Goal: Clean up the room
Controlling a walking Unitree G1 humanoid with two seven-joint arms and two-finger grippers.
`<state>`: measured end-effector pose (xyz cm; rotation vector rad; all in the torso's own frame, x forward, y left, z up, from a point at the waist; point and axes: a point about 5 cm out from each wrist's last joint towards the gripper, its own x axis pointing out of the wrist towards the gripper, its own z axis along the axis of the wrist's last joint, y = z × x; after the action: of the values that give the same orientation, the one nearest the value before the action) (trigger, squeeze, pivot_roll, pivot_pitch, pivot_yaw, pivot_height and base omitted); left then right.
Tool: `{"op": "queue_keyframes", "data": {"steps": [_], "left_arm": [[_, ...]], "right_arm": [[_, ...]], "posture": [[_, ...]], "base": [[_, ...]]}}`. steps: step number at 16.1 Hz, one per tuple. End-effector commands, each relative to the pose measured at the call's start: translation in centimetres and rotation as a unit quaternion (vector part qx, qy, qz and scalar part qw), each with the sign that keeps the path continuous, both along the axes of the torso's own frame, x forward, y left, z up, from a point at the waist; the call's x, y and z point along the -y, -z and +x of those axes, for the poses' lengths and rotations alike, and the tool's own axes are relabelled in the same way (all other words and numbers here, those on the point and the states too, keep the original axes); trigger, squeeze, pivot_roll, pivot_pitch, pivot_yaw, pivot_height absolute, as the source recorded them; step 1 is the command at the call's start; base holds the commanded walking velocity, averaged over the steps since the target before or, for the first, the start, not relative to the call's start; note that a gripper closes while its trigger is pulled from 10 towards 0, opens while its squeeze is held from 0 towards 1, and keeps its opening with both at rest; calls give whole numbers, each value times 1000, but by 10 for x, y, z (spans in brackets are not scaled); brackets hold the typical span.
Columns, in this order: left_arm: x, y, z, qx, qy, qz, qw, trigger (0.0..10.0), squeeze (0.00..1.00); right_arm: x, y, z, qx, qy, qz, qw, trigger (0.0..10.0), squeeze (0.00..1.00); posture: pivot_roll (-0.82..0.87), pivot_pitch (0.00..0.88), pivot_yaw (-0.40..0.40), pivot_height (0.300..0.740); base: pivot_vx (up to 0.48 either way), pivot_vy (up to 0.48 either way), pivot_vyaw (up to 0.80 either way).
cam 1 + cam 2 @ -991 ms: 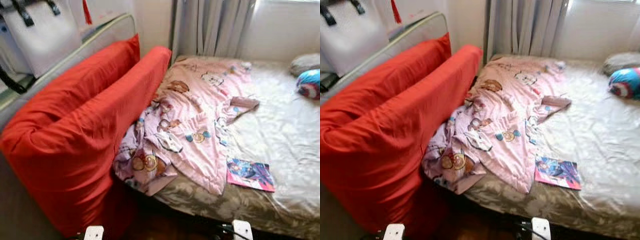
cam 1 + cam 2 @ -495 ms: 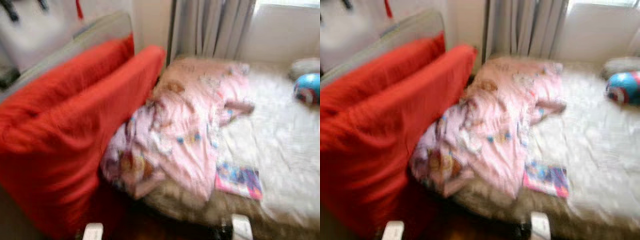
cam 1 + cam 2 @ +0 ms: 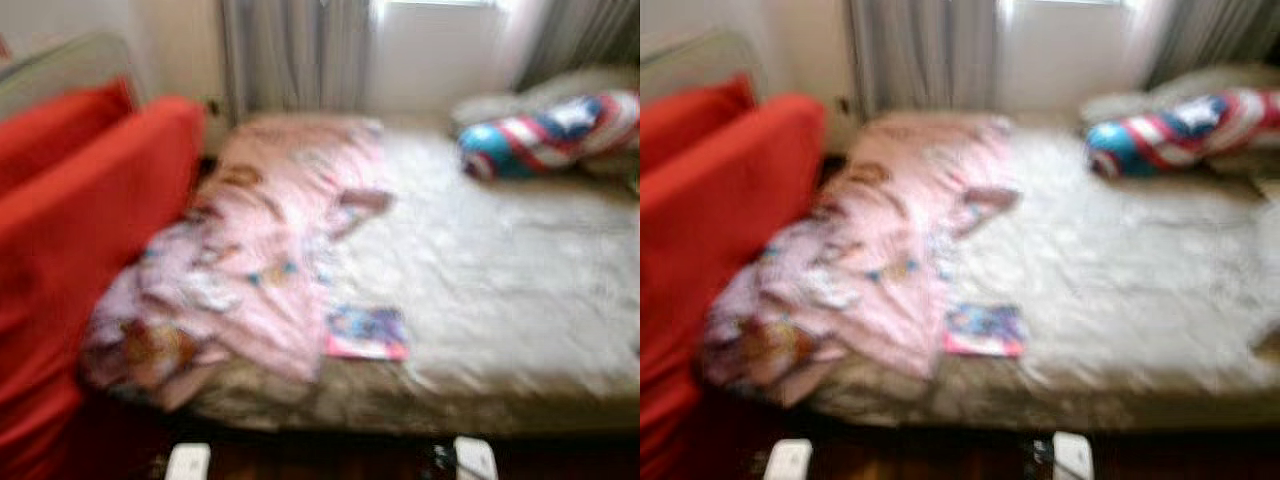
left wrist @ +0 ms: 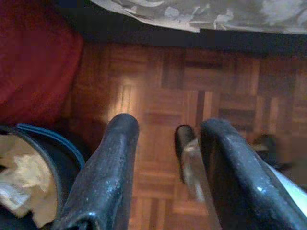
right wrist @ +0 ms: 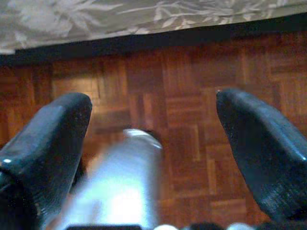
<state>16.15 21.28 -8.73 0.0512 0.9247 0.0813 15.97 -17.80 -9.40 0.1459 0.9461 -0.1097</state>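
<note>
Head view swung rightward along the cream-sheeted bed (image 3: 520, 290): crumpled pink cartoon-print blanket (image 3: 250, 260) now left of centre and small colourful picture book (image 3: 367, 332) just right of centre, likely next pickups. Left gripper (image 4: 163, 167) and right gripper (image 5: 153, 143) low over parquet, fingers apart, empty.

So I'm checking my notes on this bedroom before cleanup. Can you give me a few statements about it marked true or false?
1. A pink blanket lies crumpled on the bed. True.
2. A book sits on the floor. False: it lies on the bed beside the blanket.
3. The left tool grips a cloth. False: it is open over bare parquet.
4. A red cushion stands left of the bed. True.
5. The right tool is open. True.
</note>
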Motion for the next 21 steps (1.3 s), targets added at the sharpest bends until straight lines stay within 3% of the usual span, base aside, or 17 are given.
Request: {"op": "queue_keyframes", "data": {"steps": [1,21], "left_arm": [[6,4,-6,-11,6,-4,1000,10000,0],[8,4,-5,-12,7,-8,1000,10000,0]], "right_arm": [[6,-4,7,13,2,-10,1000,10000,0],[10,-6,11,21,5,-12,1000,10000,0]], "posture": [[27,0,4,740],[-1,2,10,740]], "base": [[0,-375,0],[0,-374,0]]}}
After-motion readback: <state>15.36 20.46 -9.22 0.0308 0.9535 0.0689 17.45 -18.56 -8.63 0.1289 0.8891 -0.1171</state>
